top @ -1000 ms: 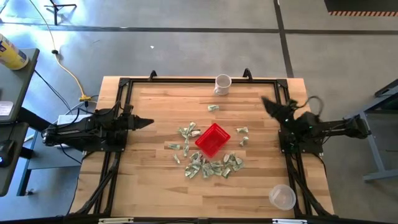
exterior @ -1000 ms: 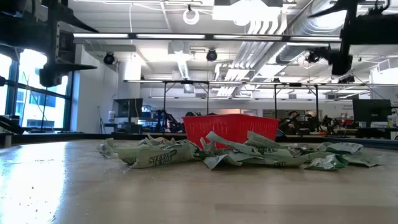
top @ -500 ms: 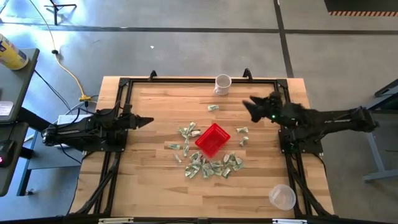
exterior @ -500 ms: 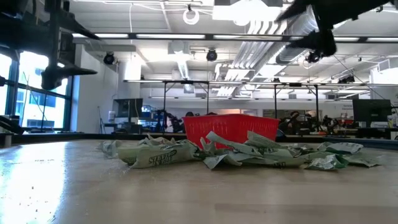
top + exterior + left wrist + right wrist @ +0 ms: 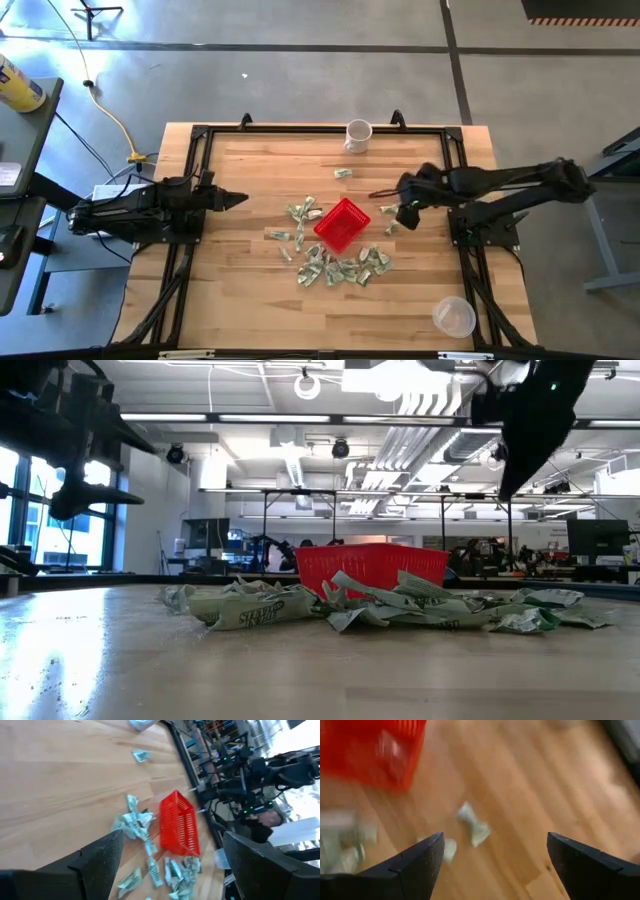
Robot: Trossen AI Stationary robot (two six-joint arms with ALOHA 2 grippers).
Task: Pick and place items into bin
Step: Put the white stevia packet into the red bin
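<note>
The red basket (image 5: pixel 342 223) stands on the table's middle, also in the left wrist view (image 5: pixel 180 827) and the right wrist view (image 5: pixel 375 750). Crumpled green-and-white paper pieces (image 5: pixel 340 268) lie around it on the wood, with a heap (image 5: pixel 400 605) in front of it in the low view. My right gripper (image 5: pixel 393 200) hangs open, above the table, right of the basket, over two loose pieces (image 5: pixel 474 824) and touching nothing. The gap between its fingers (image 5: pixel 495 837) is wide. My left gripper (image 5: pixel 238 199) waits open (image 5: pixel 172 834) at the table's left side.
A white mug (image 5: pixel 357 135) stands at the far edge, and a clear plastic cup (image 5: pixel 453 317) sits near the right near corner. One paper piece (image 5: pixel 343 173) lies apart toward the mug. A black frame (image 5: pixel 300 130) runs around the tabletop. Bare wood lies left of the heap.
My right arm has swung out from the table's right edge toward the left, reaching the pieces right of the basket, and the gripper has tipped from level toward pointing down. The paper pieces and basket have stayed in place.
</note>
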